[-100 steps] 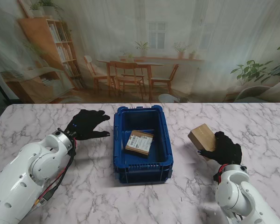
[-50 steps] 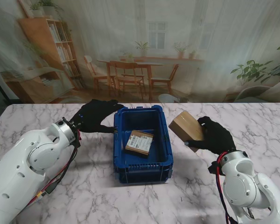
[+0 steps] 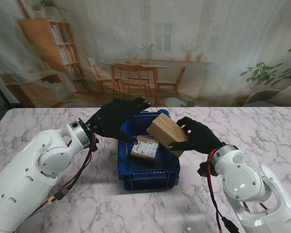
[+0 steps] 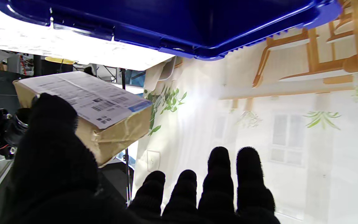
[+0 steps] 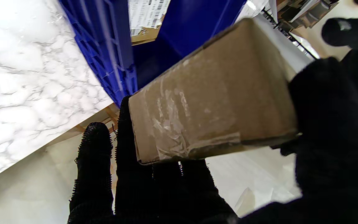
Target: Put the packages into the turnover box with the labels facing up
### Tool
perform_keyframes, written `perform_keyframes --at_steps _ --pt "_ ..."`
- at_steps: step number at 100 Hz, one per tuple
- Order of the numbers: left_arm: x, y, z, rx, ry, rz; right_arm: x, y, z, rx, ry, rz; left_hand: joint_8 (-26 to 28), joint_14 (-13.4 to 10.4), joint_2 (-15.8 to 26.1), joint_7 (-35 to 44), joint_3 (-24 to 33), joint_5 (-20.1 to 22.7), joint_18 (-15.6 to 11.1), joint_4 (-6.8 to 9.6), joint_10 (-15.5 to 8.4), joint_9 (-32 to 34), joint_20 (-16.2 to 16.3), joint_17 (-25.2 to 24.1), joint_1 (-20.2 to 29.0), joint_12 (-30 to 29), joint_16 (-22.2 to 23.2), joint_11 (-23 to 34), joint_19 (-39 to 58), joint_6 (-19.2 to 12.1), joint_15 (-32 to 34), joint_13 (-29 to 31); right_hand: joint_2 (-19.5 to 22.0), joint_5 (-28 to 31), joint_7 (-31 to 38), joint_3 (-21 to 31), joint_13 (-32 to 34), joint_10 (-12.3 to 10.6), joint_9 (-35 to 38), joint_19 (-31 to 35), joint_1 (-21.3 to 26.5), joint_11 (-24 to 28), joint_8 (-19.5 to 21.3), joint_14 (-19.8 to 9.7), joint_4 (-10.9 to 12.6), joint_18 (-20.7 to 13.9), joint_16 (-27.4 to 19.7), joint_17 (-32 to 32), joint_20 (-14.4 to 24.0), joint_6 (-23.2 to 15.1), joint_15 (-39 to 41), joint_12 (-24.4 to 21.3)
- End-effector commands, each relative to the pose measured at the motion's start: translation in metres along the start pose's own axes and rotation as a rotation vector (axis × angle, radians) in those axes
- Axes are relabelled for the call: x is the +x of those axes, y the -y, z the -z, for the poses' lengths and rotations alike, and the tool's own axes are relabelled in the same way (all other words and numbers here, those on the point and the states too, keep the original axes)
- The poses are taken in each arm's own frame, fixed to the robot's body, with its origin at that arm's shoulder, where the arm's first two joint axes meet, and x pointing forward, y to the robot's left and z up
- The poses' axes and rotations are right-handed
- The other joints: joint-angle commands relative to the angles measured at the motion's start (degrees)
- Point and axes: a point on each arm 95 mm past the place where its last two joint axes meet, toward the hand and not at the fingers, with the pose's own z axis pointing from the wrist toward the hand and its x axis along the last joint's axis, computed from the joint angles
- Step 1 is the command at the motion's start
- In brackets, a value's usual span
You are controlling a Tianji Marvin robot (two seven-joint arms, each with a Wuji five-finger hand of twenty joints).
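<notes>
Stand view: right robot hand is clamped on a cardboard package over the blue turnover box, label facing down. Left robot hand, fingers spread, reaches in; looks like a handover flip comes next.

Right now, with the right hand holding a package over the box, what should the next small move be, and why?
Probably pass the held package to the open left hand to turn it over. The stand view shows only plain cardboard on top, while the left wrist view shows its label on the opposite face, so lowering it into the turnover box would likely land it label-down.

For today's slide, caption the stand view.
Right robot hand holds a brown package over the blue turnover box.
</notes>
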Motion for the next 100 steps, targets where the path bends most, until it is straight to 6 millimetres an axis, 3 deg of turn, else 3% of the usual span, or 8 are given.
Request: perform_keyframes --at_steps 1,13,28,65,90,100 --pt "0.009 0.006 -0.009 -0.003 -0.031 -0.005 0.008 0.001 -0.003 0.004 -0.022 0.006 -0.6 -1.6 -1.9 -0.9 0.9 -2.2 -1.6 -0.83 -1.1 -3.2 -0.9 -0.8 -1.5 -1.2 -0.9 -0.8 -1.0 -0.9 -1.9 -1.6 10.2 7.4 25.1 16.7 2.1 -2.3 10.1 0.6 21.4 9.2 2.0 0.1 2.8 0.6 1.0 0.0 0.7 -12.1 3.3 3.7" --pt "0.012 0.006 -0.015 -0.015 -0.050 0.003 0.014 0.005 -0.009 0.029 -0.040 -0.001 -0.2 -2.1 -2.4 0.0 1.0 -1.3 -2.2 -0.88 -1.7 -2.8 -0.8 -0.5 -1.2 -1.3 -1.1 -0.4 -0.8 -0.9 -1.7 -1.2 10.1 7.7 24.9 17.1 2.2 -2.3 10.4 0.6 21.5 9.0 2.1 0.1 2.7 0.6 1.0 0.0 0.7 -12.4 3.2 3.6" --pt "0.011 0.003 -0.022 -0.045 -0.070 0.019 0.017 0.009 -0.019 0.044 -0.049 0.001 7.0 -3.3 -2.9 5.2 2.5 -1.5 -3.9 -0.06 -3.6 -2.3 -0.8 -0.1 0.3 -1.1 -1.5 0.7 -0.2 0.5 -1.3 -0.8 9.8 7.9 24.8 17.5 2.4 -2.3 10.5 0.6 21.6 8.8 2.1 0.1 2.6 0.6 1.0 0.0 0.7 -12.5 3.1 3.7" --pt "0.007 -0.004 -0.028 -0.132 -0.086 -0.025 0.018 0.015 -0.030 0.068 -0.043 -0.026 7.8 -4.1 -2.0 3.6 7.1 -2.2 -5.2 2.20 -4.8 -3.3 -0.7 -0.1 5.1 -0.7 -1.1 -0.7 0.3 -0.8 -1.0 -1.4 9.4 8.7 24.6 18.8 3.0 -2.3 11.4 0.7 21.7 8.5 2.4 0.1 2.5 0.7 1.3 0.4 0.7 -12.7 3.2 4.0" --pt "0.003 -0.008 -0.032 -0.148 -0.066 -0.047 0.021 0.015 -0.028 0.081 -0.048 -0.047 7.4 -4.5 -0.4 3.1 9.6 -0.5 -5.6 2.83 -5.1 -2.5 -0.5 0.2 9.6 0.1 -0.7 -0.1 1.2 -1.9 -0.4 -1.2 9.3 8.9 24.4 19.2 3.4 -2.3 11.7 0.7 21.7 8.2 2.6 0.2 2.3 1.2 1.5 0.9 0.7 -12.7 3.4 4.3" --pt "0.003 -0.009 -0.033 -0.130 -0.058 -0.052 0.021 0.016 -0.027 0.086 -0.047 -0.055 10.6 -4.8 1.0 7.0 9.3 0.7 -5.9 2.25 -5.4 -1.8 -0.2 0.5 11.8 2.6 -0.1 2.9 2.6 -3.0 0.5 -0.5 9.4 9.1 24.2 19.3 3.7 -2.2 11.9 0.8 21.8 8.1 2.6 0.4 2.3 1.4 1.5 1.2 0.7 -12.4 3.4 4.4"
